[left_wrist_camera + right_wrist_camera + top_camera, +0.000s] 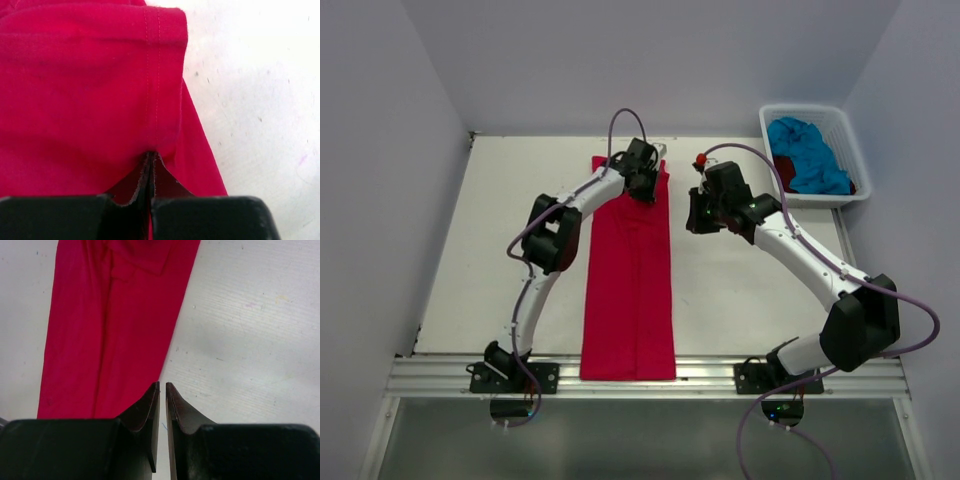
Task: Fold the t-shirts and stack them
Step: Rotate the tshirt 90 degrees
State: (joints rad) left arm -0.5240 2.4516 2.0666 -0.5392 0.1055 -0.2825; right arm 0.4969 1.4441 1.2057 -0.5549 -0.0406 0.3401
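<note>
**Left jaws pinch the far end of the red-pink t-shirt (75,100)**

Closest to the lens in the left wrist view, the left jaws are pressed fully together. A small pucker of the red-pink cloth is caught at their tips, right beside a stitched hem. That hem runs up to a folded corner, with bare white bench (260,100) to its right.

From above, the shirt lies down the middle of the bench as a long, narrow folded strip. Its near end reaches the metal rail (420,378) at the front edge. Its far end sits under the left arm (560,225), which bends over the strip from the left.

The right jaws stand barely apart, with a thin slit between the tips and nothing in it. They hang over bare bench just right of the strip's long edge, at the end of the right arm (800,255).

At the far right corner, a white plastic basket (802,108) holds a crumpled turquoise t-shirt (808,155). A dark red t-shirt (783,172) shows beneath it on the left side.
</note>
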